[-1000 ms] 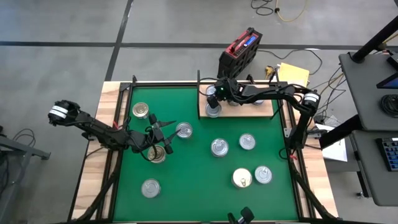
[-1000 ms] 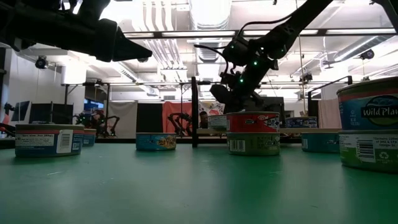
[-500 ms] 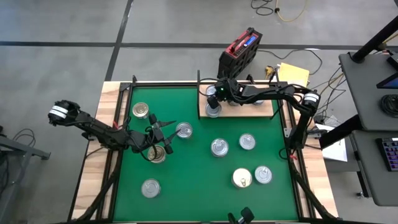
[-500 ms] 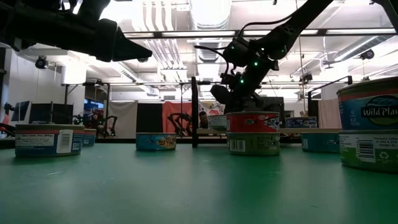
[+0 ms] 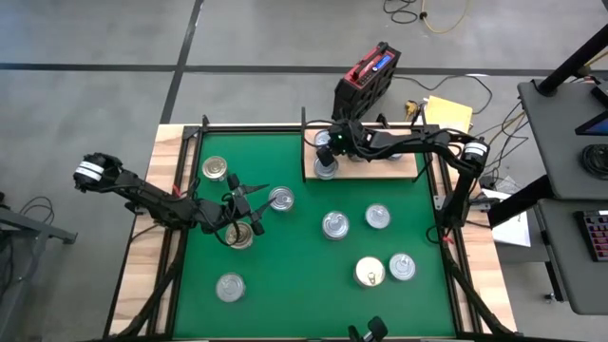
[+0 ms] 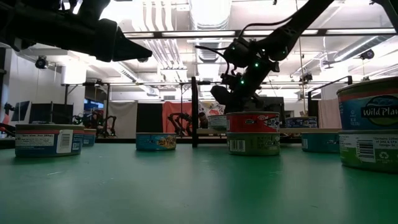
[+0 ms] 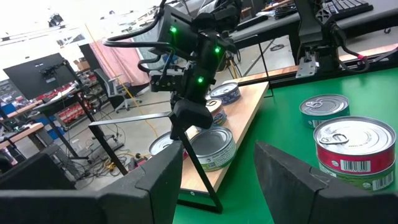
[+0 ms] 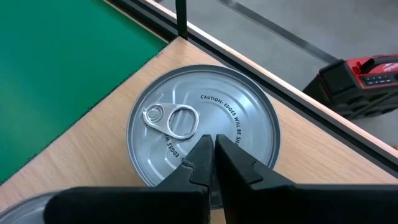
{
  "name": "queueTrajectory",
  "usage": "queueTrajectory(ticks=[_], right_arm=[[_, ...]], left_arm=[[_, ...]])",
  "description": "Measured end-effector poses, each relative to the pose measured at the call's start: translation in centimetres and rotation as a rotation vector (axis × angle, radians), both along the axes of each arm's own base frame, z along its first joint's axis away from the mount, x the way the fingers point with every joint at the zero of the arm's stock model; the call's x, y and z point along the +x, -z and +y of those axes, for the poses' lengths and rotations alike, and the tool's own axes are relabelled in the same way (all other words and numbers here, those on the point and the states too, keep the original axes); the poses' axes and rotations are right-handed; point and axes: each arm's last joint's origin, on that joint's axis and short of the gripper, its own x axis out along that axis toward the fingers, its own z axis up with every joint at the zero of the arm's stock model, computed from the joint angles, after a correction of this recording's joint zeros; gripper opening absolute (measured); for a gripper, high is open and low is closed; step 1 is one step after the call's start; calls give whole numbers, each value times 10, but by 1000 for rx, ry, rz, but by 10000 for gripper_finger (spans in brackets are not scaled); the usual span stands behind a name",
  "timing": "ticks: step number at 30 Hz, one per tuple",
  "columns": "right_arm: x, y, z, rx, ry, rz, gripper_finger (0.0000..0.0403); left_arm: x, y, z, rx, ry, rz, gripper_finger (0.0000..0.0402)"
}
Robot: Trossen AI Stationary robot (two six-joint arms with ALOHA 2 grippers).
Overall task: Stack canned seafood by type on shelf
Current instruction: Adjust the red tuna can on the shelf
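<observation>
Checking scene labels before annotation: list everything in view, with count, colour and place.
cans on the mat: eight, silvery or gold-toned lids, spread over the mat
cans on the shelf: at least three, silvery lids, partly hidden by the right arm
shelf: one, pale wood, far edge of the mat
green mat: one, covering the table top
table frame: one, light wood, around the mat
case: one, red and black, on the floor behind the table
left gripper: open, above the mat's left half between cans
right gripper: shut, over a silvery lid on the shelf
</observation>
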Motion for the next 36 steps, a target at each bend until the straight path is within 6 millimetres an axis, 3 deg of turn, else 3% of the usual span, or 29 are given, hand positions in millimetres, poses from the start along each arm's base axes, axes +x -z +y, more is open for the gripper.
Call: queueTrajectory(ticks=[36], right_arm=[[0, 2, -1, -54, 7, -36, 9]], left_arm=[[0, 0, 0, 0, 0, 0, 182]])
